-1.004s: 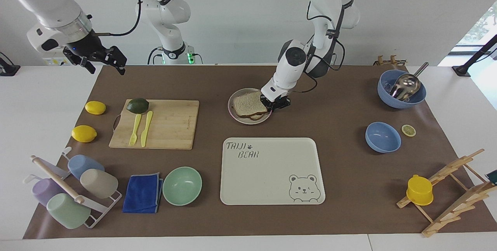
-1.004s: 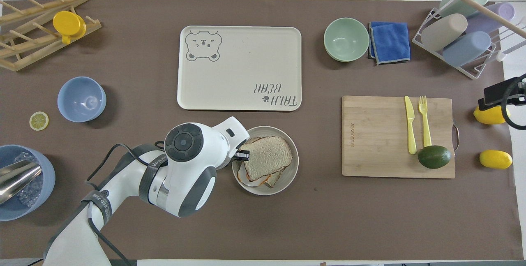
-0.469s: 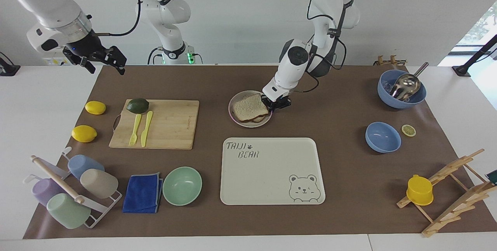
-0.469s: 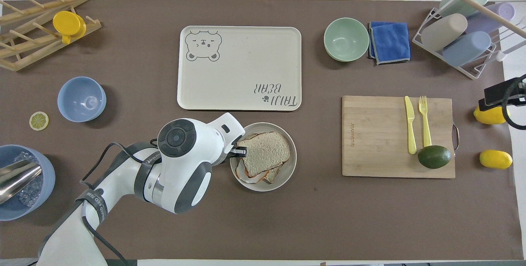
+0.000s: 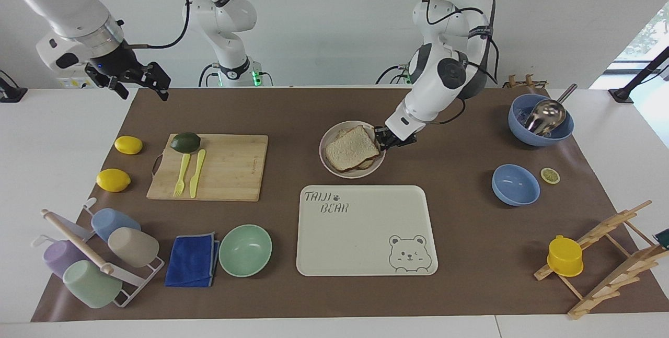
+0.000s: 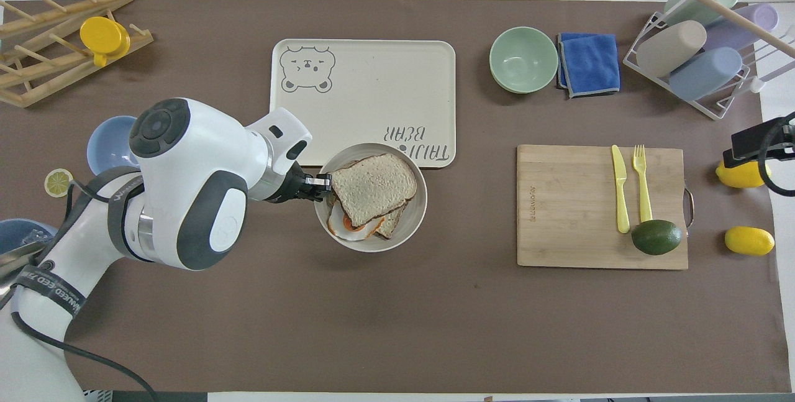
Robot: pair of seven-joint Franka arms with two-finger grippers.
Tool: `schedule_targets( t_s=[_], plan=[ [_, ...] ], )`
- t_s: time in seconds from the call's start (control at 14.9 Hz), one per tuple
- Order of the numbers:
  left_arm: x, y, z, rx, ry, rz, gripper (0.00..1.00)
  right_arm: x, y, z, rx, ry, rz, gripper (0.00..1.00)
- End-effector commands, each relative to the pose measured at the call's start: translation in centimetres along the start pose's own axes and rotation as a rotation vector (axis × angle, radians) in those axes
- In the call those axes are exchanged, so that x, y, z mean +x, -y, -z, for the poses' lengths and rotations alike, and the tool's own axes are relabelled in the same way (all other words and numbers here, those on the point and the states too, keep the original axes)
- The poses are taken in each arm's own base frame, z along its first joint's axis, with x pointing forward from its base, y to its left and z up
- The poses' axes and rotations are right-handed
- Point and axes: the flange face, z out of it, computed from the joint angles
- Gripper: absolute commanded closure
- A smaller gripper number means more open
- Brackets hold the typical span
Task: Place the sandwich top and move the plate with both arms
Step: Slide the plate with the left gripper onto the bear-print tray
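Note:
The sandwich top (image 5: 352, 148), a pale bread slice with a brown crust, lies on an egg toast (image 6: 348, 228) in the round beige plate (image 5: 360, 173). My left gripper (image 5: 384, 137) is shut on the plate's rim at the side toward the left arm's end and holds the plate well above the mat. In the overhead view the plate (image 6: 410, 228) overlaps the near edge of the bear tray (image 6: 360, 97), with the bread (image 6: 372, 186) and left gripper (image 6: 322, 183) showing. My right gripper (image 5: 142, 87) waits open and empty, up over the right arm's end of the table.
The cream bear tray (image 5: 366, 233) lies farther from the robots than the plate. A cutting board (image 5: 225, 165) with avocado, fork and knife, two lemons, a mint bowl (image 5: 245, 249), a blue cloth, a cup rack, two blue bowls (image 5: 515, 185) and a wooden rack surround it.
My left gripper has lifted the plate with the sandwich and carried it toward the tray and the left arm's end. The right arm has not moved.

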Motion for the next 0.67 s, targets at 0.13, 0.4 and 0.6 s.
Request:
schedule_targets(
  t_s=[0.13,0.4,0.6],
  plan=[
    [5.5,1.3,3.7,-0.068,-0.041,0.043,1.00,-0.5,-0.3,0.1,-0.001,0.009,0.017,0.00],
    [10.4,1.0,2.4,-0.093,-0.059,0.054,1.00,-0.5,-0.3,0.1,-0.001,0.009,0.017,0.00],
    [13.5,1.9,-1.1,-0.100,-0.066,0.080,1.00,-0.5,-0.3,0.1,-0.001,0.009,0.017,0.00]
  ],
)
